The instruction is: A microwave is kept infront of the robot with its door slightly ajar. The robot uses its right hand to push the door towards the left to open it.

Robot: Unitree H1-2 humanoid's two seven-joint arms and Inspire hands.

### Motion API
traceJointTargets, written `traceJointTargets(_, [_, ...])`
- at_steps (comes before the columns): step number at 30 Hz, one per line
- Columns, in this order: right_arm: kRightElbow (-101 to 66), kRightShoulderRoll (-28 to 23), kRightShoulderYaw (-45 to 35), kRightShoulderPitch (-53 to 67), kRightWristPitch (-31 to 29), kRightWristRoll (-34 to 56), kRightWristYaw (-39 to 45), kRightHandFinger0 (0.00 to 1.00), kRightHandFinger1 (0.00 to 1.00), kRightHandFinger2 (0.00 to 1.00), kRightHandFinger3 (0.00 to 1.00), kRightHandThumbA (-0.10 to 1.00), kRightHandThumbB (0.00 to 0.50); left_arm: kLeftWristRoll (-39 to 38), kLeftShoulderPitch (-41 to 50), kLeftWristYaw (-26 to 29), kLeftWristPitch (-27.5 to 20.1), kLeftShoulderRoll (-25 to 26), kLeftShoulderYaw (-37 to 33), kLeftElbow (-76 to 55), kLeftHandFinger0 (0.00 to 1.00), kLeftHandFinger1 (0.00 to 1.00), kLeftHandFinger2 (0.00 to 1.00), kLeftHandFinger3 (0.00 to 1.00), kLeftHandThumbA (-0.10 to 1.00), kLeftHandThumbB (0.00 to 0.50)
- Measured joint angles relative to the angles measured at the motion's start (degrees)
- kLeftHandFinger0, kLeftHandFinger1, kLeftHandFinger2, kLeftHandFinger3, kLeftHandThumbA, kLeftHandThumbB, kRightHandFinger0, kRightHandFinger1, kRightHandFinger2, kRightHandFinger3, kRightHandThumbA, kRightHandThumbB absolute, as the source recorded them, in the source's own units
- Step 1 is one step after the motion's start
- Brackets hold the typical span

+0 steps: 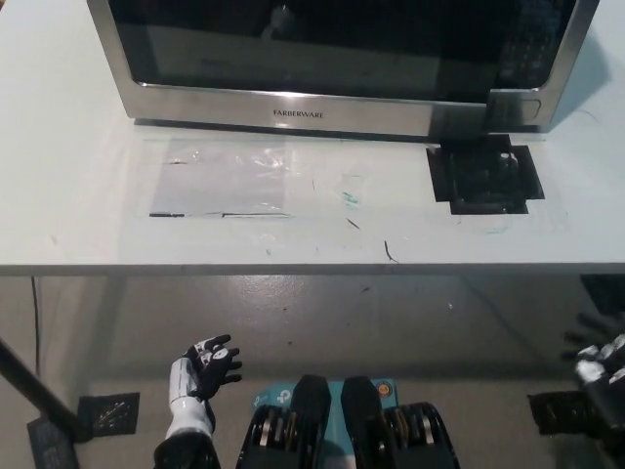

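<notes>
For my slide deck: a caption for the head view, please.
Microwave on white table; left hand and right hand low, untouched.

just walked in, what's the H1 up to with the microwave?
Nothing is being handled yet. A stainless microwave sits at the back of the white table. Whether its door is ajar cannot be told from this steep head view. Both hands hang low, below the table's front edge: the left hand at lower left, open and empty; the right hand at the right edge, partly cut off. Neither touches the microwave.
</notes>
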Motion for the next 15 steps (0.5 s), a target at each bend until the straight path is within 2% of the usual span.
traceJointTargets(1, [-1.7, -0.5, -0.3, -0.3, 0.8, 0.3, -0.1, 0.40, 0.52, 0.66, 0.83, 0.35, 0.225, 0.0, 0.0, 0.0, 0.0, 0.0, 0.0, 0.0, 0.42, 0.41, 0.40, 0.46, 0.11, 0.000])
traceJointTargets(4, [-8.0, -3.0, -1.4, -2.1, 4.1, 2.2, -0.4, 0.40, 0.51, 0.65, 0.81, 0.31, 0.241, -0.1, 0.0, 0.0, 0.0, 0.2, 0.0, 0.0, 0.43, 0.40, 0.39, 0.46, 0.09, 0.000])
traceJointTargets(6, [-11.9, -5.4, -2.4, -4.7, 6.7, 3.9, -0.6, 0.36, 0.48, 0.63, 0.81, 0.33, 0.213, -0.2, -0.1, 0.0, 0.0, 0.2, 0.0, 0.0, 0.42, 0.40, 0.38, 0.45, 0.10, 0.000])
traceJointTargets(10, [-16.4, -10.4, -3.1, -11.9, 11.2, 5.6, -1.1, 0.35, 0.47, 0.60, 0.77, 0.31, 0.234, -0.2, -0.1, 0.0, 0.0, 0.3, -0.1, 0.0, 0.44, 0.41, 0.39, 0.47, 0.12, 0.000])
traceJointTargets(12, [-17.5, -11.6, -3.2, -14.9, 13.2, 6.2, -1.5, 0.35, 0.46, 0.60, 0.77, 0.28, 0.205, -0.2, 0.0, 0.0, 0.0, 0.3, -0.2, 0.0, 0.45, 0.43, 0.42, 0.49, 0.12, 0.000])
traceJointTargets(15, [-17.5, -12.6, -3.2, -19.1, 15.7, 6.4, -1.9, 0.36, 0.54, 0.64, 0.83, 0.31, 0.197, -0.2, 0.0, 0.0, 0.0, 0.3, -0.3, 0.0, 0.45, 0.43, 0.43, 0.47, 0.12, 0.000])
